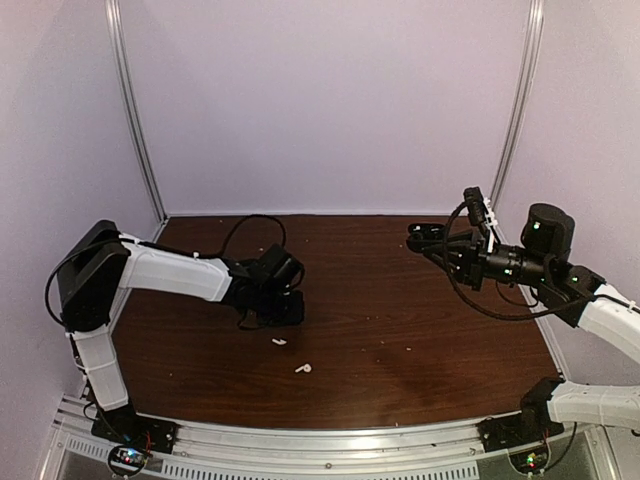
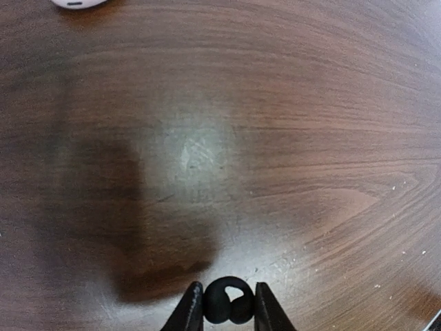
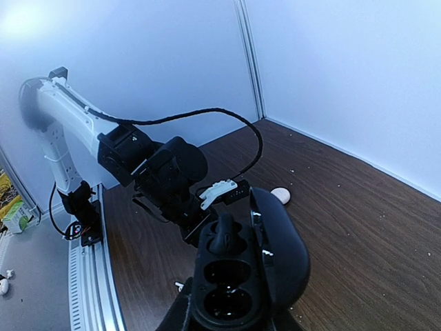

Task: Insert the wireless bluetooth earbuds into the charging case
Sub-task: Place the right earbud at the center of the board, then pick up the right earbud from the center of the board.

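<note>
My left gripper point(image 2: 229, 310) is shut on one tiny black earbud point(image 2: 229, 301), low over the table; in the top view it point(image 1: 281, 305) is at the centre-left. My right gripper point(image 3: 231, 323) is shut on the black charging case point(image 3: 231, 279), held in the air at the right point(image 1: 420, 238). The lid point(image 3: 282, 252) stands open to the right. The other black earbud point(image 3: 224, 234) sits in the case's far slot. The near slot point(image 3: 226, 303) is empty.
Two small white stemmed earbuds point(image 1: 279, 342) point(image 1: 303, 368) lie on the brown table point(image 1: 400, 330) just in front of the left gripper. A pale round case point(image 3: 280, 195) lies on the table beyond the left arm point(image 3: 165, 176); its edge shows in the left wrist view point(image 2: 79, 3).
</note>
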`<state>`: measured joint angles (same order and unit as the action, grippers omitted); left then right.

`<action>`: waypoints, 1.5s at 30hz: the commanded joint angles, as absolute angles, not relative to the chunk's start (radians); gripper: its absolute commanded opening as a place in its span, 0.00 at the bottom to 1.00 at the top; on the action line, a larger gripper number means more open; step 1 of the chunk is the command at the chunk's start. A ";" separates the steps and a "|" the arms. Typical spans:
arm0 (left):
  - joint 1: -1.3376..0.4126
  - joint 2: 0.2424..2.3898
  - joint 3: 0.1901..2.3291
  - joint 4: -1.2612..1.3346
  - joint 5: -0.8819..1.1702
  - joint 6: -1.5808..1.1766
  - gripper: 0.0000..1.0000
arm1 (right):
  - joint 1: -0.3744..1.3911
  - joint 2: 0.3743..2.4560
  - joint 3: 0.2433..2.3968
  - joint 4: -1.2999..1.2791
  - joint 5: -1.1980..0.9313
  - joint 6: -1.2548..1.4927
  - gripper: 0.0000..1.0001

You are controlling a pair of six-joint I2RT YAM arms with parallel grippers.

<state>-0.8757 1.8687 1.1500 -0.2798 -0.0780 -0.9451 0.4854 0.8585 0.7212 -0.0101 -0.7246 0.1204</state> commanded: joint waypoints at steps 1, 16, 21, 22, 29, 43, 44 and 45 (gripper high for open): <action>-0.840 1.885 1.136 -0.289 -0.042 -1.058 0.24 | 0.478 0.858 0.735 0.030 -0.724 0.124 0.00; -0.795 1.900 1.130 -0.300 0.000 -1.040 0.43 | 0.476 0.858 0.737 0.028 -0.716 0.122 0.00; -0.770 1.849 1.146 -0.268 0.055 -0.791 0.46 | 0.476 0.864 0.741 0.032 -0.717 0.121 0.00; -0.763 1.842 1.153 -0.274 0.058 -0.733 0.45 | 0.476 0.864 0.742 0.032 -0.716 0.120 0.00; -0.642 1.802 1.181 -0.267 0.305 -0.288 0.38 | 0.477 0.869 0.746 0.035 -0.712 0.123 0.00; -0.557 2.024 1.441 -0.575 0.569 0.133 0.35 | 0.477 0.870 0.760 0.011 -0.697 0.129 0.00; -0.557 2.034 1.451 -0.585 0.560 0.148 0.33 | 0.476 0.872 0.762 0.009 -0.696 0.128 0.00; -0.557 2.043 1.458 -0.595 0.552 0.162 0.32 | 0.477 0.873 0.763 0.008 -0.695 0.127 0.00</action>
